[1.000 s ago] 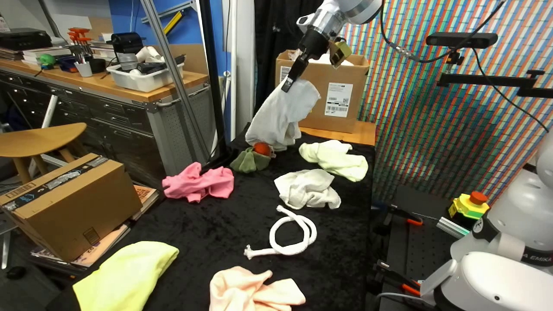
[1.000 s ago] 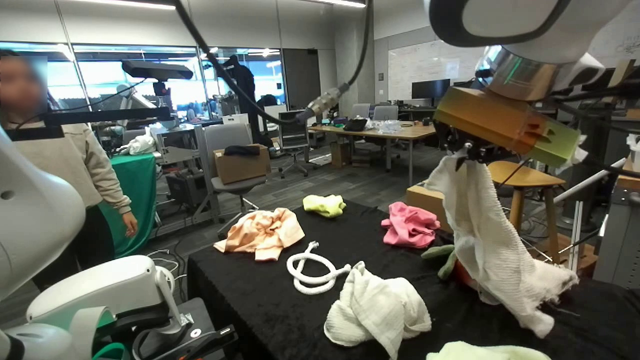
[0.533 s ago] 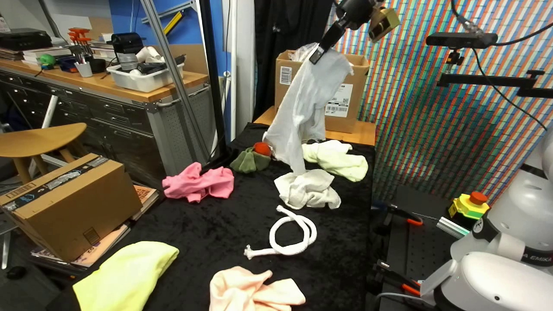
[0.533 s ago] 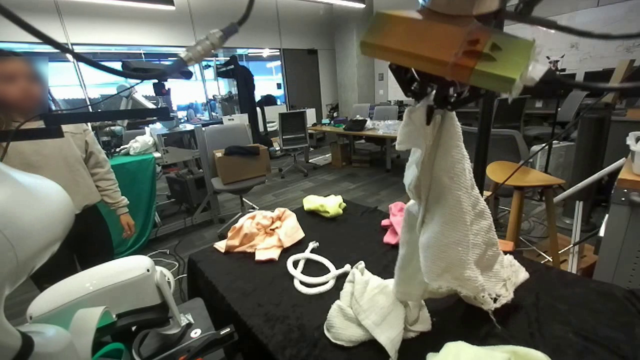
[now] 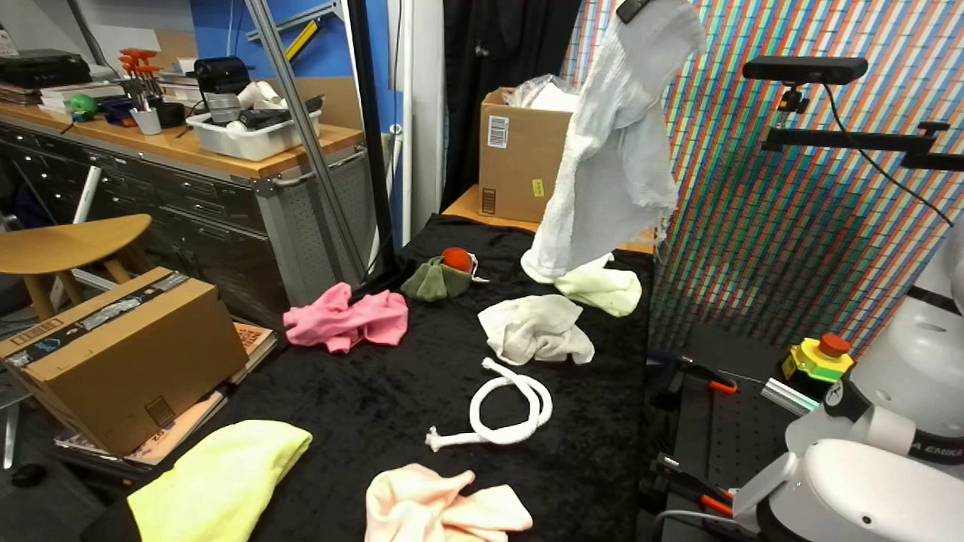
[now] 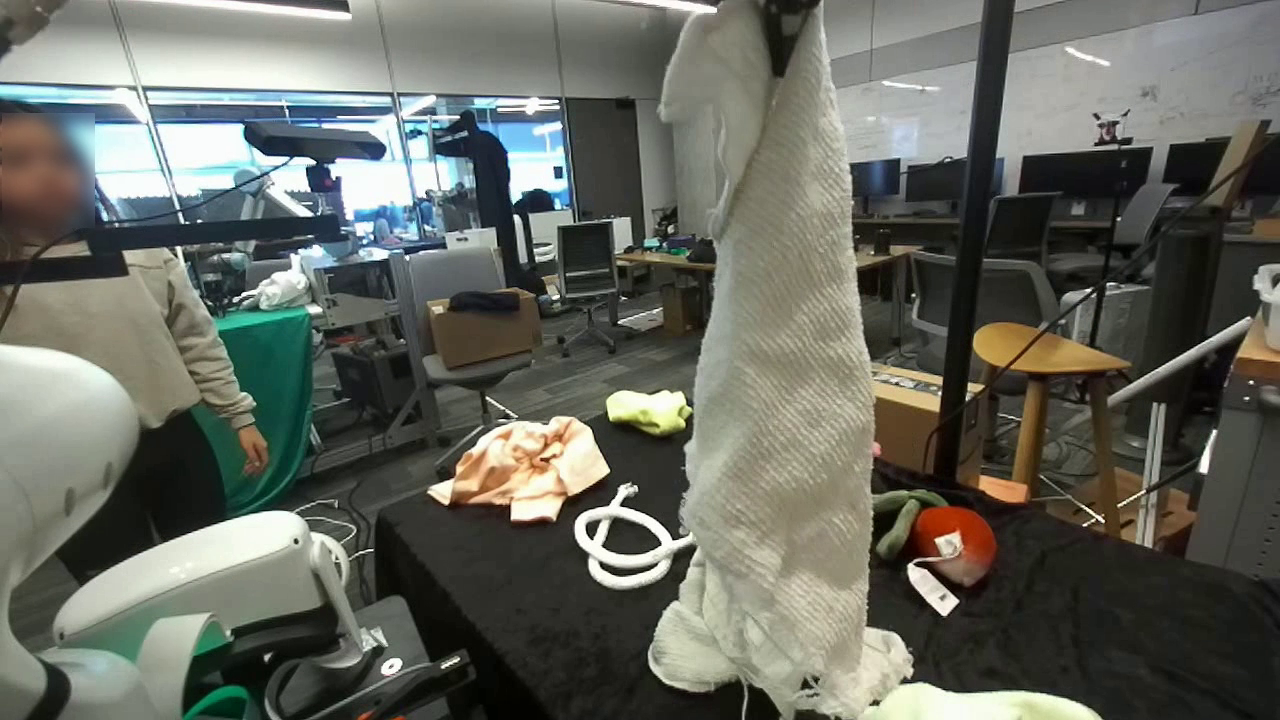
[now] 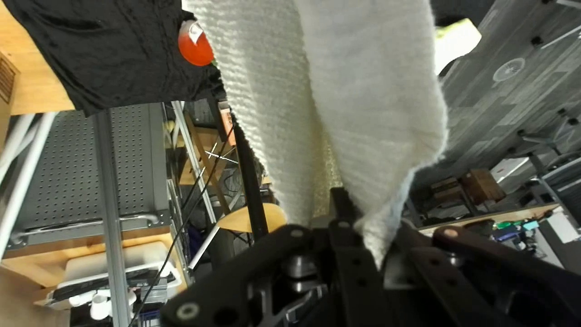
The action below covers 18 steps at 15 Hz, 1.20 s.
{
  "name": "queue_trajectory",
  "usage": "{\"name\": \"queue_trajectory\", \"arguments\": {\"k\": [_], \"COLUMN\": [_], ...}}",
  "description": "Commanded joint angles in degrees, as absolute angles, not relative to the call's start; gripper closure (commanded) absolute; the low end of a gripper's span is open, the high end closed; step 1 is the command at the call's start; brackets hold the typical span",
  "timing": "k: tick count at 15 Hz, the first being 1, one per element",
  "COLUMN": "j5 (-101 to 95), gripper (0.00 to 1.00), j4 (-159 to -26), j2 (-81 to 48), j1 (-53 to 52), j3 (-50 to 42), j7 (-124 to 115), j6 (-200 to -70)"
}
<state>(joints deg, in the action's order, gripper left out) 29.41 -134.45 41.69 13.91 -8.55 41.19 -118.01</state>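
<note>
towel (image 5: pixel 614 143) lifted; release looks pending
my claw (image 6: pixel 783 50) pinches it tight; in an exterior view, rope (image 5: pixel 508 434) at towel's seven o'clock

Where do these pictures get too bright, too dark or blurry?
In an exterior view, the windows glare nearly white and a person's face is blurred out, while the hanging white cloth shows a clear weave; in the wrist view, a yellow cloth washes out almost to white, and the dark hand looks slightly soft nearest the lens.
</note>
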Motion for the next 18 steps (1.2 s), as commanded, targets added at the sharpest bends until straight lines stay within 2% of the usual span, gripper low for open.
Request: {"name": "queue_trajectory", "arguments": {"k": [1,9,18], "j5": [23.0,6.9,-5.7], "gripper": [0.98,0.98,0.98], "j4": [-136.3,-142.7,-141.2], "j2": [43.8,32.8,17.2], "j1": [9.6,6.9,8.0], "j3": [-8.7,-4.3,-2.8], "j7": [34.0,16.8,1.0], "j6": [-120.6,-133.9,-131.8]}}
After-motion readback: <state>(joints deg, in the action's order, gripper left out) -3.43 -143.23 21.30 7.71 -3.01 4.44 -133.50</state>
